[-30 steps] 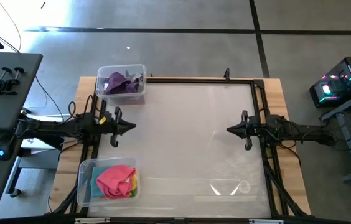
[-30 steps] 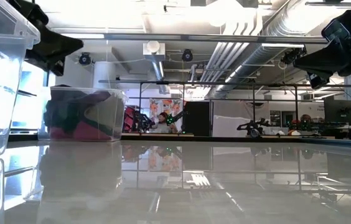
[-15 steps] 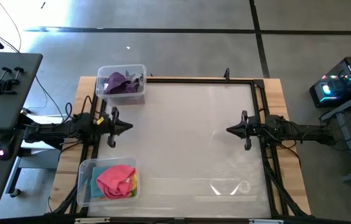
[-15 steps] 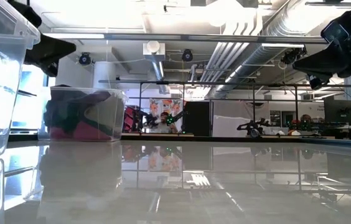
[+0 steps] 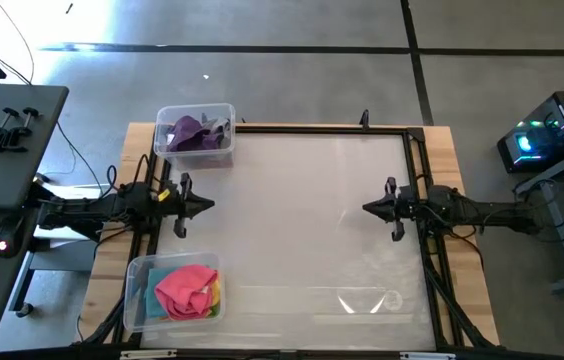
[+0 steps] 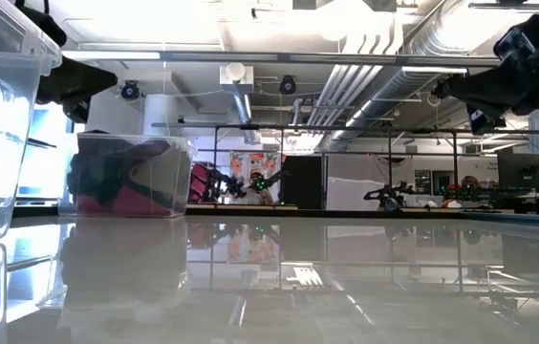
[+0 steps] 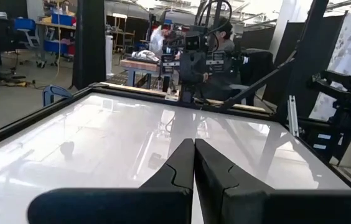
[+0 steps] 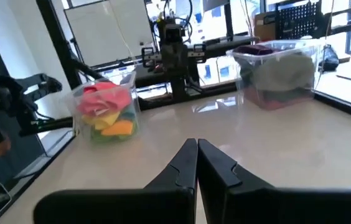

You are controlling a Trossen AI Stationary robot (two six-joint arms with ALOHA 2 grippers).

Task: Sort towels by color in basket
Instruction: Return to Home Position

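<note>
purple towel (image 5: pixel 190 134) and grey towel (image 5: pixel 221 128) lie in a clear bin (image 5: pixel 194 108) at one corner of the table's (image 5: pixel 302 230) left edge. pink towel (image 5: pixel 186 288) and yellow towel (image 5: pixel 217 291) fill a second bin (image 5: pixel 134 292) at that edge's other corner. left gripper (image 5: pixel 205 205) hangs over the left edge between the bins, fingers pressed together, empty. right gripper (image 5: pixel 368 209) is at the right edge, likewise.

Near bin (image 6: pixel 7 143) cut off by frame edge; towels (image 5: pixel 187 288) partly hidden

A glossy white bench (image 5: pixel 312 220) with pale wooden edges stands on a grey concrete floor (image 5: pixel 292 80). Off its left side, a dark grey desk (image 5: pixel 22 150) carries black clamps (image 5: pixel 7 128). Far right, a computer case (image 5: pixel 542 135) glows.
</note>
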